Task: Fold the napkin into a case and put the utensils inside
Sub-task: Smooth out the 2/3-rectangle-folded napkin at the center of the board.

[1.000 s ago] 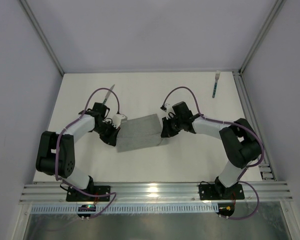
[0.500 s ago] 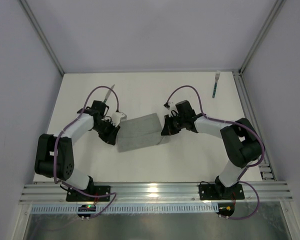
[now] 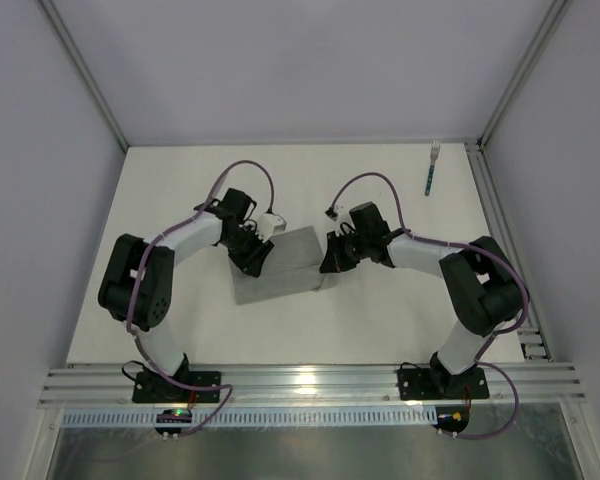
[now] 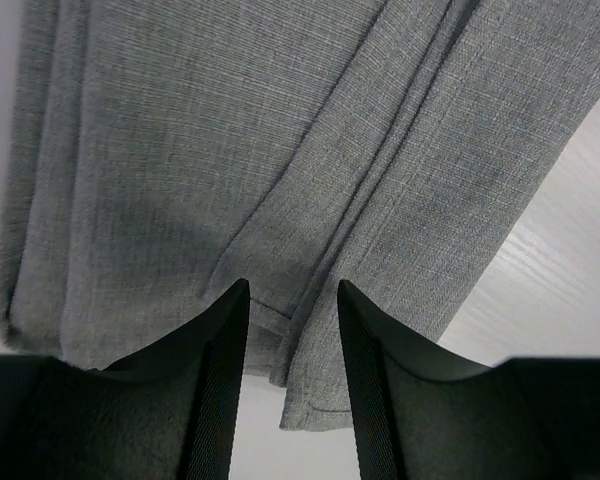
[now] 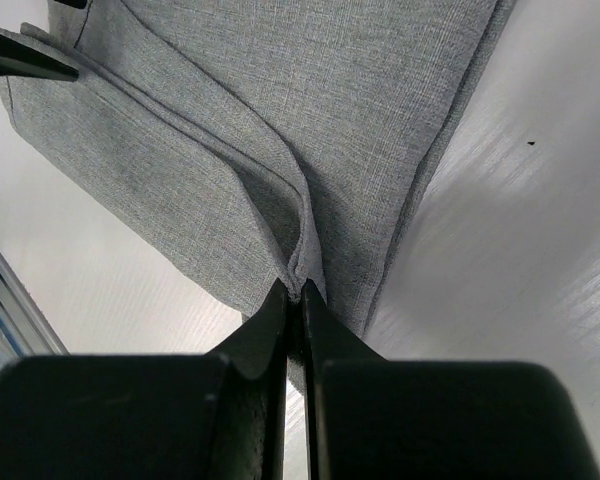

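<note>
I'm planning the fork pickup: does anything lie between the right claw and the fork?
Nothing visible: only bare table lies between the right claw and the fork. But that claw is shut on the napkin's fold.

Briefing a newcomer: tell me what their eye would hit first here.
The folded grey napkin lies at the middle of the table. The right fingers pinch a raised fold at its right edge; the left fingers stand apart over its left end. A fork lies alone at the far right corner.
</note>
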Tool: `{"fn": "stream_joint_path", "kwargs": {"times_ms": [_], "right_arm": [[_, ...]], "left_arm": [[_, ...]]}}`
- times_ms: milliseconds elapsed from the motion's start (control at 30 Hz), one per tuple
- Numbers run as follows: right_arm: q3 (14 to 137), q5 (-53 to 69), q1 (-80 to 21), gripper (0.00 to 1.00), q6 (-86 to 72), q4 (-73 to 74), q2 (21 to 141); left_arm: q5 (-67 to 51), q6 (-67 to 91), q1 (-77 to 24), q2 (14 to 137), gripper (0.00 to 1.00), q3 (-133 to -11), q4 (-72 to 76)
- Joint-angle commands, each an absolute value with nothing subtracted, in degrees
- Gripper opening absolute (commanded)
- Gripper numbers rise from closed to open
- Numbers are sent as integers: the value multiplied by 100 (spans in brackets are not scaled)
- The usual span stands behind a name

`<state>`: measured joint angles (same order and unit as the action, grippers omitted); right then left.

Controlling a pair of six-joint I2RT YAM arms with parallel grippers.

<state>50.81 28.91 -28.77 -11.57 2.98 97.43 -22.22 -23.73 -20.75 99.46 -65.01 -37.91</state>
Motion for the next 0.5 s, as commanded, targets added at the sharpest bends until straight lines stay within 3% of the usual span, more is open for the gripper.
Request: {"fn": "stream_joint_path", "kwargs": {"times_ms": [0, 467], "right_arm": [[5019, 3006, -2918, 3, -1187, 53, 9703], [4922, 3041, -2918, 3, -1134, 44, 9721]], "left_arm": [[-2153, -2663, -2153, 9984, 43, -6627, -3788], [-1662, -2364, -2232, 10019, 41, -6680, -3428]]}}
